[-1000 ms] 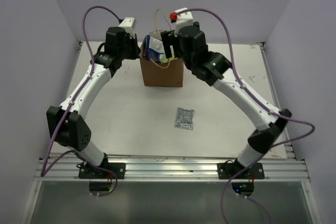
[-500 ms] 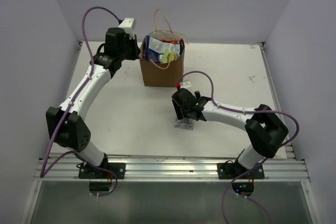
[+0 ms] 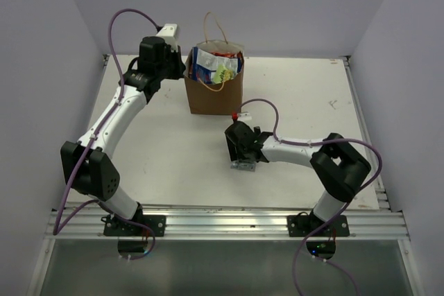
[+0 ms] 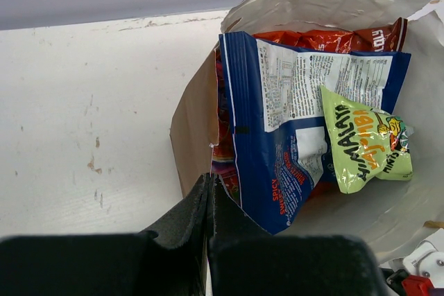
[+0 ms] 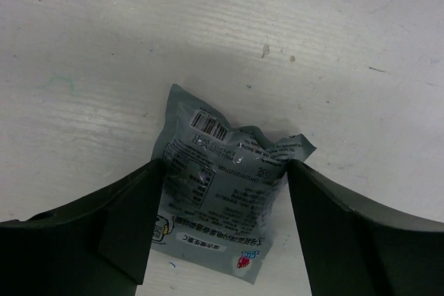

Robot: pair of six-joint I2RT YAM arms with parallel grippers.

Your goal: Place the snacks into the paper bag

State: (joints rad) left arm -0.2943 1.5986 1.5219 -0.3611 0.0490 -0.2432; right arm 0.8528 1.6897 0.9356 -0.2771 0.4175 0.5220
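Brown kraft paper bag (image 3: 214, 95) stands far back on the white worktop (image 3: 166, 150). From above we see the left pincer (image 3: 183, 67) at its left rim and the right pincer (image 3: 243, 157) low over the silver-grey packet (image 3: 243, 166). At the left wrist, we find the fingers pressed together on the bag's wall; a blue-white packet (image 4: 277, 123), a yellow-green packet (image 4: 364, 140) and a red-orange packet (image 4: 326, 38) lie inside. At the right wrist, we see the fingers apart, straddling the silver-grey packet lying flat on the worktop.

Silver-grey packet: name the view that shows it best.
Right wrist view: the silver-grey packet lies flat on the table inside the open right gripper, barcode showing. Top external shows only a sliver under the gripper. Left wrist misses it.
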